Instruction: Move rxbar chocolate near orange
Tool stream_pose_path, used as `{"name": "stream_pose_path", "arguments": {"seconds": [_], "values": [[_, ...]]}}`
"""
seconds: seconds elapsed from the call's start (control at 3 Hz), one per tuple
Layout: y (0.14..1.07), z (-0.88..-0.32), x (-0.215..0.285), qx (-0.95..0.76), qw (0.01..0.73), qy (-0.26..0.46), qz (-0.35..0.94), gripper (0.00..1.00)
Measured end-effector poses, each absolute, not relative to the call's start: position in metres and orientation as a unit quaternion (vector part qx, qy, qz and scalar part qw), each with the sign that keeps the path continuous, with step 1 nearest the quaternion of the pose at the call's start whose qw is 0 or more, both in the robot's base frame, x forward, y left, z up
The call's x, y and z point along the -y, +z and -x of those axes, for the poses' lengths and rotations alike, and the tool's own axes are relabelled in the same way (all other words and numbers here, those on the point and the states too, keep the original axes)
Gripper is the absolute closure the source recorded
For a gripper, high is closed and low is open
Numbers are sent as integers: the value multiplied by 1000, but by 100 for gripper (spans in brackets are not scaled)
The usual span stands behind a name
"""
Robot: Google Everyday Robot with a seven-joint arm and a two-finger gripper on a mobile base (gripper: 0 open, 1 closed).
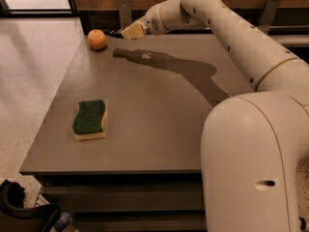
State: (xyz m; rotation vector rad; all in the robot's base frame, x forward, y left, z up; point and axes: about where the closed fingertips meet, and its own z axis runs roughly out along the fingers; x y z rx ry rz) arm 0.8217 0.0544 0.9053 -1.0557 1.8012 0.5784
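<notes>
Only one camera view shows the scene. On the grey table (159,129), a green-and-yellow sponge (90,119) lies toward 8 o'clock, well apart from everything else. The arm's shadow (178,69) crosses the top from 3 o'clock toward 11 o'clock. The white arm (231,33) reaches over the far edge and hides part of the right side of the table.

The orange (97,39) sits at the 11 o'clock corner. The gripper (126,32) hangs near 12 o'clock, just beside the orange and to its right; I cannot tell whether it is spread or closed. A thin dark sliver at its tip appears to be the rxbar chocolate (115,32), off the table surface. Its long axis seems to run from 3 to 9 o'clock, pointing at the orange without touching it.
</notes>
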Motion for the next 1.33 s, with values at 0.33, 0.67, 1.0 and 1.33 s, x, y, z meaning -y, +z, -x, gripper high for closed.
{"name": "stream_pose_path", "arguments": {"seconds": [0.33, 0.67, 1.0, 1.33], "values": [[903, -822, -57, -734, 467, 237, 431, 54], [901, -822, -60, -734, 466, 239, 432, 31], [899, -822, -63, -734, 464, 240, 433, 8], [897, -821, -65, -734, 463, 242, 434, 0]]}}
